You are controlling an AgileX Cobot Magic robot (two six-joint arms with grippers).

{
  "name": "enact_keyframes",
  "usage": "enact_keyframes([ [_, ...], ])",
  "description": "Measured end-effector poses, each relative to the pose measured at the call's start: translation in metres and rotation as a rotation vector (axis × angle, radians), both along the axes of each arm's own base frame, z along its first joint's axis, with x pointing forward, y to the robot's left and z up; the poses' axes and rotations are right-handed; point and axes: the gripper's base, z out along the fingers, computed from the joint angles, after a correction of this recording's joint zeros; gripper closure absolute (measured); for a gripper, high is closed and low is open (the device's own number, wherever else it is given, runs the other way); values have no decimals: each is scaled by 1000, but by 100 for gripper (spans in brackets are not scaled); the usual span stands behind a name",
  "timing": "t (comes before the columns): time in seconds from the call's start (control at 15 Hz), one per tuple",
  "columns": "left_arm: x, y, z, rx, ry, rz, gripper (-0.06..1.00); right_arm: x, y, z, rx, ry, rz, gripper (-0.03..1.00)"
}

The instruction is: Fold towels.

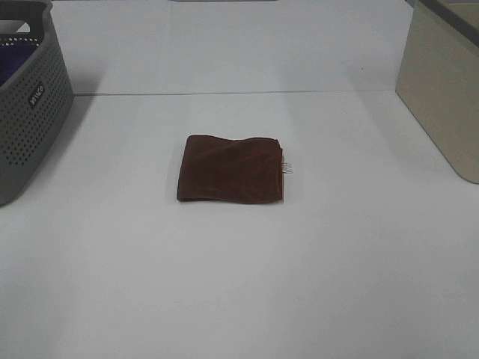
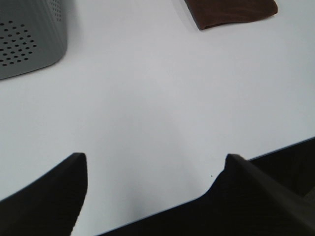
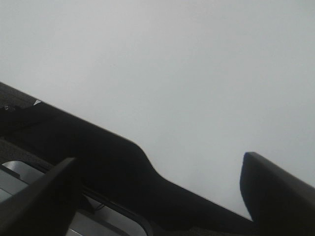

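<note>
- High view: the towel (image 1: 230,169) lies folded into a compact rectangle at the middle of the white tabletop (image 1: 239,284), a small white tag (image 1: 287,167) poking out at its right edge. A grey basket (image 1: 30,112) stands well apart at the far left, a beige box (image 1: 441,97) at the far right. Neither arm shows here. The cloth looks soft, light and limp; it would sag if lifted by one point, so a further fold is best taken at two corners of one edge, pinching all layers.
- Left wrist view: the left pincer (image 2: 155,172) stands wide open and empty over bare tabletop near its edge. The towel (image 2: 231,12) lies well ahead of it, the basket (image 2: 29,39) off to one side.
- Right wrist view: the right pincer (image 3: 157,182) is wide open, holding nothing, at the tabletop's edge. No towel shows here.
</note>
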Motion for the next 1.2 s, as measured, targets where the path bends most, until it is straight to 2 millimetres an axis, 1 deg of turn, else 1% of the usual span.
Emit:
enact_keyframes([
  [1.2, 0, 0, 0, 17, -7, -20, 22, 0, 0, 0, 0, 0, 1, 14],
])
